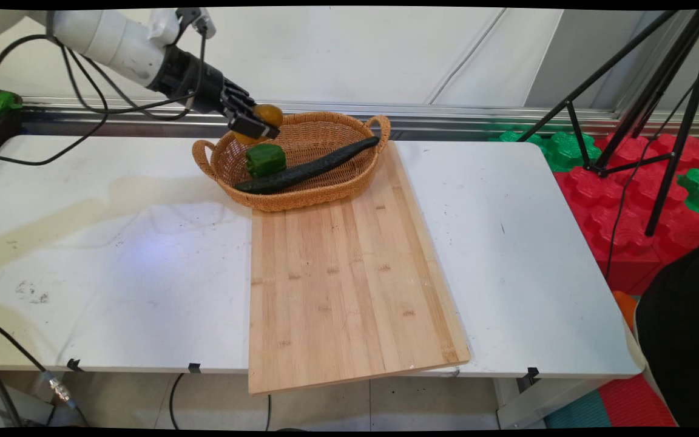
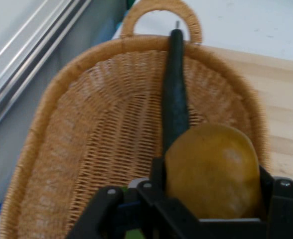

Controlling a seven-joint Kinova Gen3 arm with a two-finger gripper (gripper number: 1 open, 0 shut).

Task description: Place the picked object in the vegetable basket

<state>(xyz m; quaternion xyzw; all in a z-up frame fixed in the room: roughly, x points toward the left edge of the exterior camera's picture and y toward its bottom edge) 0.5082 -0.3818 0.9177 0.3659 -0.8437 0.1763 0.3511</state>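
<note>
Two jaws around pear [image 2: 214,172], above basket [image 1: 325,194]

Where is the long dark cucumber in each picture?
Main view: the cucumber lies slantwise across the wicker basket, right of the claw.
Hand view: it runs up the middle, from behind the yellow fruit to the far handle.
Shared landmark: that basket handle.

One basket [image 1: 325,193], cucumber [image 1: 307,170], pepper [image 1: 265,159], pear [image 2: 211,172], board [image 1: 343,285].
</note>
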